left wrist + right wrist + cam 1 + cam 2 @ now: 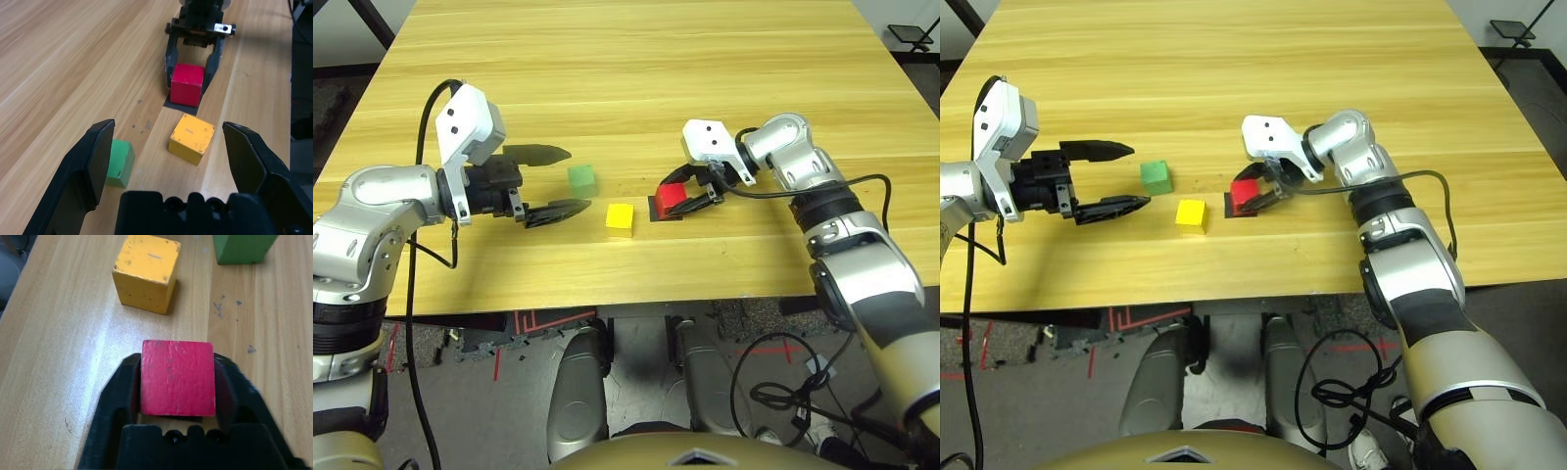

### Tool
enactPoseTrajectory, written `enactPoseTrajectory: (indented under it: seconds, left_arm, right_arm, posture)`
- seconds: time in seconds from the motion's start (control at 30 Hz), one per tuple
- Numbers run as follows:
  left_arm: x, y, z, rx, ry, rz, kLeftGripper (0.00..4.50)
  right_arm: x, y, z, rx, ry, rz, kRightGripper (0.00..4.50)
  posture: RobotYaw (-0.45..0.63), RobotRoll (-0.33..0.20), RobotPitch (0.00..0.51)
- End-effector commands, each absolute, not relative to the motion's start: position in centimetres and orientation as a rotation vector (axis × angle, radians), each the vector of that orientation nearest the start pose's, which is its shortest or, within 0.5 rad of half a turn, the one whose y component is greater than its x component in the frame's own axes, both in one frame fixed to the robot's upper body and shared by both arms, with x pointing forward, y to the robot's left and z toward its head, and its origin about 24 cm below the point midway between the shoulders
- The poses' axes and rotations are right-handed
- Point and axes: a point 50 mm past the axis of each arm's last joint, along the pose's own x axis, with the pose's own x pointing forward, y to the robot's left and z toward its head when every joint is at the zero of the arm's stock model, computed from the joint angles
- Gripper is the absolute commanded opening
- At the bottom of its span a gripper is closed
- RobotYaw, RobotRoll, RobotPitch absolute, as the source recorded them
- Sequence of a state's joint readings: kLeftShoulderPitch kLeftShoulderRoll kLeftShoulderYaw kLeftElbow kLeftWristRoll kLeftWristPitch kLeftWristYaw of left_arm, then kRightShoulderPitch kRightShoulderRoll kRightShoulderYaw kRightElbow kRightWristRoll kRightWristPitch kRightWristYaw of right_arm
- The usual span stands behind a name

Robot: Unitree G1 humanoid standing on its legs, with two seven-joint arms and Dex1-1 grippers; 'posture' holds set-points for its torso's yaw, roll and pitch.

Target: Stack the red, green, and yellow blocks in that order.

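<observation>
Right gripper (691, 196): black fingers clamped on the small matte red cube (671, 200), over a flat black square patch (172, 101), mid-worktop toward the near edge.
Left gripper (551, 182): fingers spread apart, nothing between them.
Matte green cube (581, 177): just beyond its fingertips.
Matte yellow cube (621, 216): between green and red, nearer the front edge of the wooden worktop (636, 69).

We log desk (636, 59): pale wood grain, smooth, slight sheen. Red block (178, 378) matt, faintly rough; yellow block (146, 271) matt w/ scuffed paint. Fingers (93, 166) matt black plastic.

Three blocks sat on the table (636, 78). From the yellow block (620, 217), the green block (581, 177) lay at ten o'clock and the red block (670, 200), on a black patch (657, 209), at two o'clock.
</observation>
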State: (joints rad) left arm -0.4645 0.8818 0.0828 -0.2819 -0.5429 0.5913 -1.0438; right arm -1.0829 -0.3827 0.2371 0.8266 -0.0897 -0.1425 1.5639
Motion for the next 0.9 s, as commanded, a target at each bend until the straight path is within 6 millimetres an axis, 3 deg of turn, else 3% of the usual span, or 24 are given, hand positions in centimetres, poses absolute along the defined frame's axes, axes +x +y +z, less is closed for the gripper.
enactPoseTrajectory:
  seconds: [0.03,0.1,0.13,0.47,0.9]
  left_arm:
    - [27.1,20.8,22.1,0.481,0.091,-1.079,4.5]
    - [27.7,20.9,22.1,0.508,0.099,-1.086,4.5]
    - [28.0,20.9,22.1,0.52,0.096,-1.09,4.5]
    - [32.3,19.7,21.7,0.591,0.095,-1.206,4.5]
    - [35.2,19.7,19.6,0.582,0.182,-1.254,4.5]
  right_arm:
    - [36.1,-11.7,18.5,-0.762,0.144,1.649,3.74]
    - [36.2,-12.2,19.4,-0.755,0.112,1.647,4.44]
    - [36.3,-12.4,19.9,-0.743,0.098,1.641,4.48]
    - [35.9,-16.8,23.7,-0.73,0.038,1.539,4.48]
    - [33.5,-18.9,24.6,-0.663,0.04,1.456,4.48]
  posture:
    - [0.41,-0.043,0.227]
    - [0.4,-0.043,0.227]
    - [0.39,-0.044,0.227]
    - [0.27,-0.05,0.22]
    - [0.14,-0.051,0.214]
